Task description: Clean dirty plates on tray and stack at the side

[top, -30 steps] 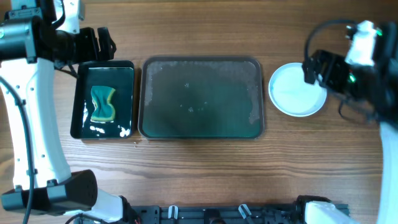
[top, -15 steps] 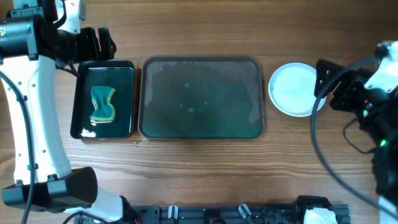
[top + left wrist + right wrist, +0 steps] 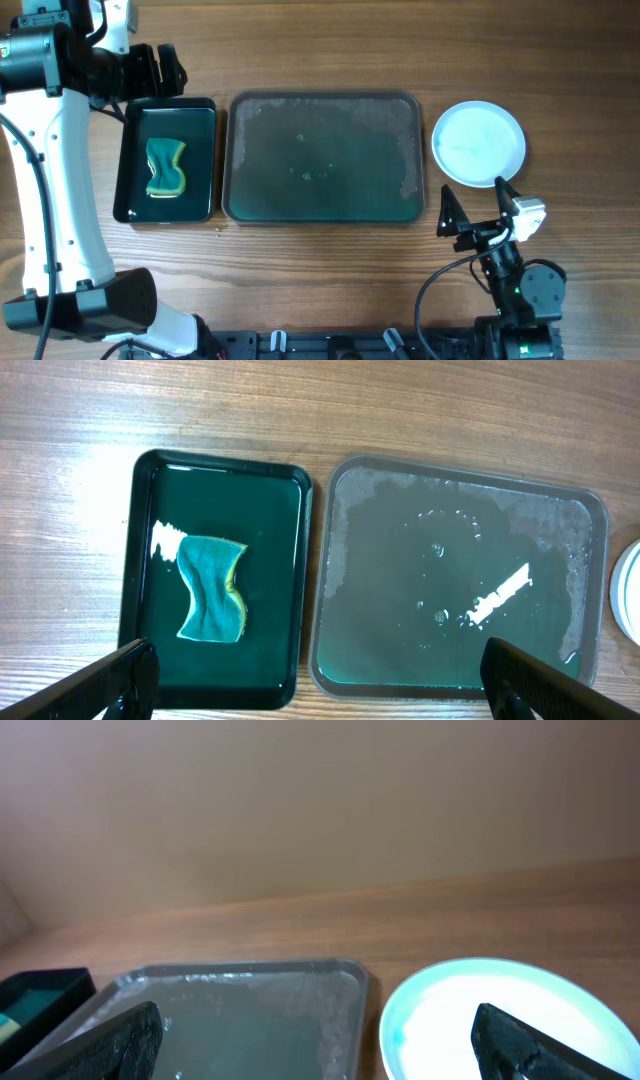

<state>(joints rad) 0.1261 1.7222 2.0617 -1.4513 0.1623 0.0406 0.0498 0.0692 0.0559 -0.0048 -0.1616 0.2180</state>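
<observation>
The dark grey-green tray [image 3: 325, 160] lies at the table's centre, wet and streaked, with no plate on it; it also shows in the left wrist view [image 3: 400, 610] and the right wrist view [image 3: 240, 1015]. A white, faintly bluish plate [image 3: 478, 143] sits on the table right of the tray, its face clean [image 3: 500, 1015]. I cannot tell whether other plates lie under it. My left gripper [image 3: 155, 68] is open and empty, high at the back left [image 3: 318, 665]. My right gripper [image 3: 475, 208] is open and empty, in front of the plate [image 3: 318, 1025].
A smaller black tray [image 3: 126, 160] stands left of the big tray and holds a green-and-yellow sponge [image 3: 166, 167] in dark water; the sponge also shows in the left wrist view [image 3: 212, 588]. The right arm's base [image 3: 520, 290] is at the front right.
My right arm has swung from beside the plate down to the table's front, leaving the plate uncovered. The left arm, sponge and trays have not moved.
</observation>
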